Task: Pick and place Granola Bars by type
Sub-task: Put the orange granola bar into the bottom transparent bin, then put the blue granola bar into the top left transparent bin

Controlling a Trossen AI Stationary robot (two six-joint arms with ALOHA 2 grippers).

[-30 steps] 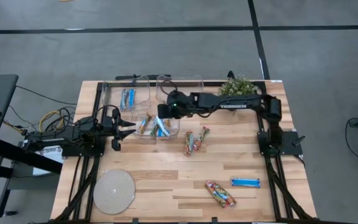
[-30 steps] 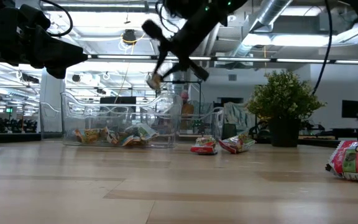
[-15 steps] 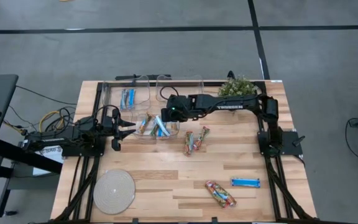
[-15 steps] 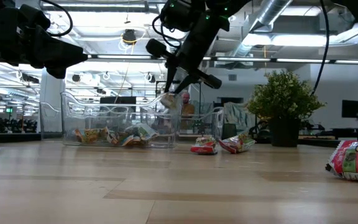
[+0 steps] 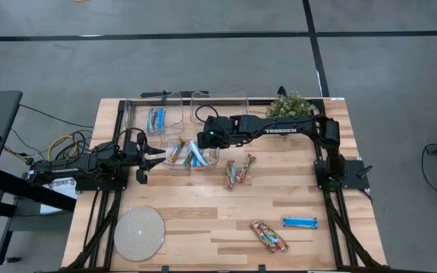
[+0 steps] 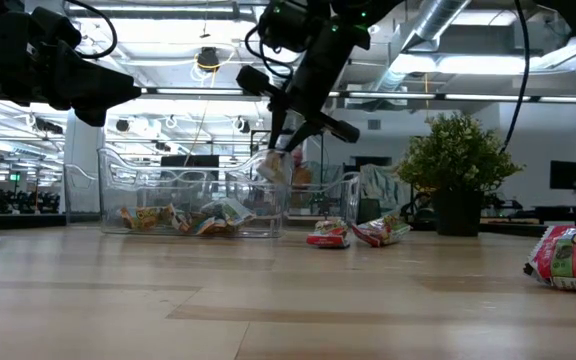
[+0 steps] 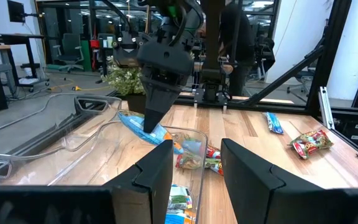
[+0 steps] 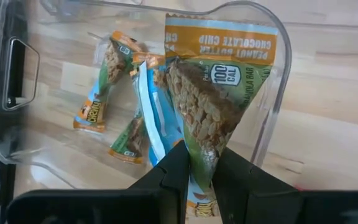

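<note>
The right gripper pinches a granola bar above the bin's rim, while the spread left gripper waits beside it.

A pale wooden counter fills the frame's middle. On it: 3 clear bins upper left, a potted plant upper right, a round pale disc lower left, and loose granola bars at centre and lower right.
</note>
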